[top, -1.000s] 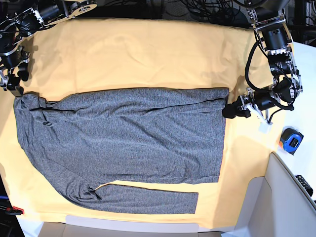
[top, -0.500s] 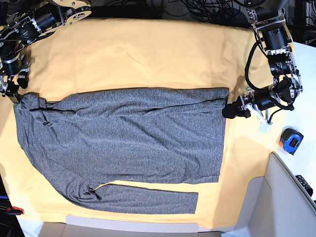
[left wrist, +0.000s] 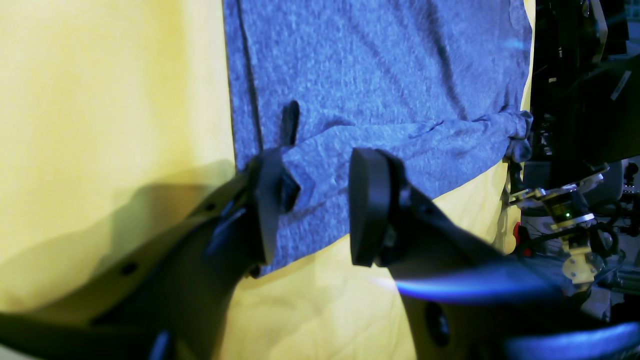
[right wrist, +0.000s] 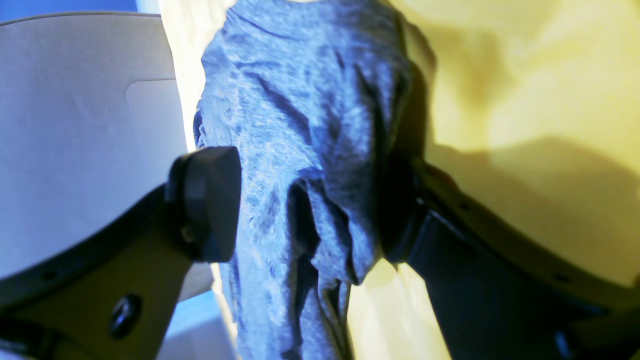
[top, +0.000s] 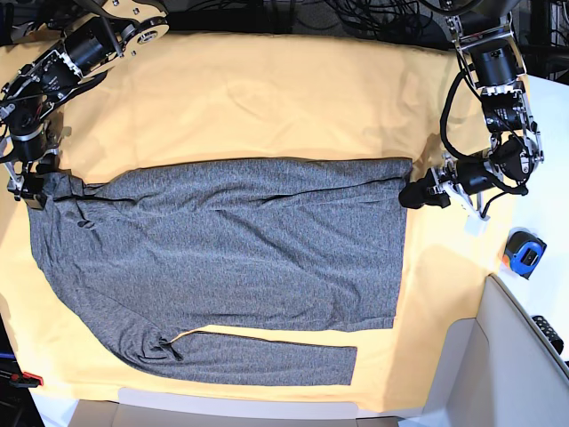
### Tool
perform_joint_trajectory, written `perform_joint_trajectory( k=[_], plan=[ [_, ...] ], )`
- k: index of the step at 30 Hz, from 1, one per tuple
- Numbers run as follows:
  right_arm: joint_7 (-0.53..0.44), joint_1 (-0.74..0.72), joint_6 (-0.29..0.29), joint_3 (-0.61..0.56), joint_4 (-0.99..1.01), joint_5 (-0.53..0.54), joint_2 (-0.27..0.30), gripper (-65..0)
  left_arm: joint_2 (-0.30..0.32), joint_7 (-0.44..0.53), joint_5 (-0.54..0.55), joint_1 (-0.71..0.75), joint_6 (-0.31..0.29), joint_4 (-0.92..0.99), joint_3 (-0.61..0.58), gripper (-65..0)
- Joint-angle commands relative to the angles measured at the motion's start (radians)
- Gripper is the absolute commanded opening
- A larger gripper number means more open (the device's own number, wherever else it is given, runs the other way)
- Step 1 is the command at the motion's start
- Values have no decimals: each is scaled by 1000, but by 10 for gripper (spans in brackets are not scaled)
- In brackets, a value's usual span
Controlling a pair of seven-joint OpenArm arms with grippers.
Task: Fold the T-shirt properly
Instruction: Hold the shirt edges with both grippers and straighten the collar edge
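Observation:
The dark-grey T-shirt (top: 231, 240) lies spread flat on the yellow-orange cloth (top: 267, 98), with one long sleeve folded along its near edge. My left gripper (top: 416, 196) sits low at the shirt's far right corner. In the left wrist view the left gripper (left wrist: 312, 205) stands open, its fingers astride the hem corner of the T-shirt (left wrist: 390, 75). My right gripper (top: 31, 189) is down on the far left shoulder. In the right wrist view the right gripper (right wrist: 305, 205) stands wide open, with bunched fabric of the T-shirt (right wrist: 300, 100) between its fingers.
A blue and black tape measure (top: 523, 253) lies on the white surface at the right, near a small white piece (top: 477, 224). A black remote-like object (top: 547, 331) rests further right. A small red item (top: 27, 380) sits at the near left edge.
My right arm has come down from above the cloth onto the shirt's far left shoulder, and the fabric there has bunched and shifted slightly. The left gripper has barely moved.

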State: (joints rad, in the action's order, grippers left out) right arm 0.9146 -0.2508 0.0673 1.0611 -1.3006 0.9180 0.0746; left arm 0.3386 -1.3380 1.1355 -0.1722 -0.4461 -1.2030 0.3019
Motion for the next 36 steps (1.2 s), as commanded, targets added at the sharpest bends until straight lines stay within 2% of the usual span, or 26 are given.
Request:
perform_joint_trajectory(
  k=[1,9,11,16,19,28,32,36],
  plan=[
    [-7,-25,-11,-3,-15,3,17,-244,15,2,21,-20,-6,-18,3,-432],
    [-15,-51,-11,3,17,-95,15,-258,17,2,21,-20,-6,-18,3,-432],
    [-25,-51,-11,3,34,-95,15,-335,17,2,21,-20,-6,-18,3,-432],
    [-36,-48,-11,-3,42,-98,15,-642,21,2,21,-17,-6,-16,3,-430],
    [-35,-46,-11,-6,42,-98,15,-650,43,2,21,3,-4,-15,3,-429],
    [-35,-45,-11,-6,42,-98,15,-650,44,-1,24,61,-4,-15,4,-410],
    [-35,-45,-11,-6,42,-98,14,-650,43,-53,25,70,-4,-18,10,-405],
    [-35,-45,-11,-6,42,-98,11,-650,41,-58,25,70,-4,-15,10,-405]
  ],
)
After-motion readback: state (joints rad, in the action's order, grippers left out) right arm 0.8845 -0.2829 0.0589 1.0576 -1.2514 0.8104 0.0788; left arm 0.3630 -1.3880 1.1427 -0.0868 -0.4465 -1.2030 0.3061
